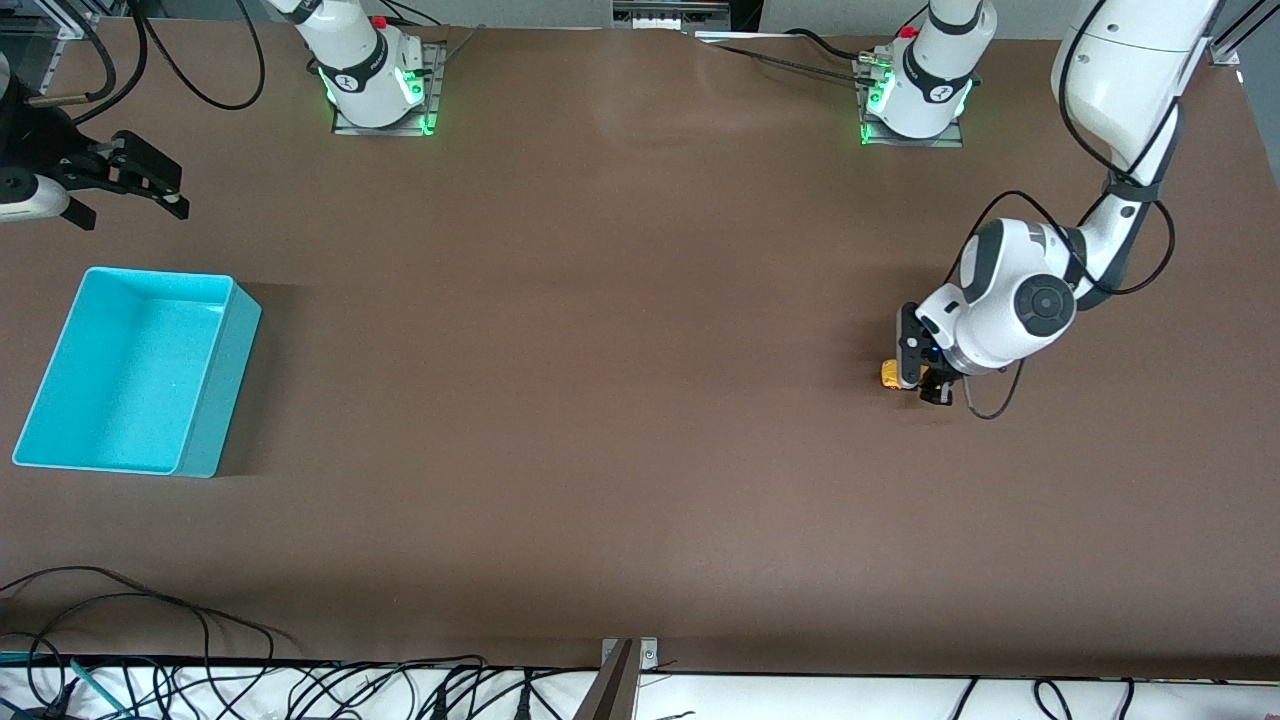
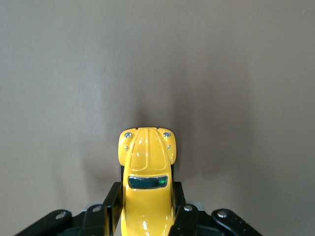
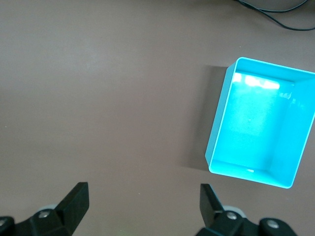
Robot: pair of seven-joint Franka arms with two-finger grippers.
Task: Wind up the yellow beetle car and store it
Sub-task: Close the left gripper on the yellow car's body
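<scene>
The yellow beetle car (image 1: 889, 374) is at the left arm's end of the table, low at the table surface. My left gripper (image 1: 922, 378) is shut on it, one finger against each side of its body. In the left wrist view the car (image 2: 147, 162) points its rounded hood away from the gripper (image 2: 146, 199), and its rear half sits between the fingers (image 2: 112, 201). My right gripper (image 1: 150, 185) waits open and empty, up in the air at the right arm's end of the table; its gap (image 3: 145, 196) shows only bare table.
An empty teal bin (image 1: 225, 390) stands at the right arm's end of the table, nearer to the front camera than the right gripper; it also shows in the right wrist view (image 3: 216, 132). Cables lie along the table's front edge (image 1: 150, 610).
</scene>
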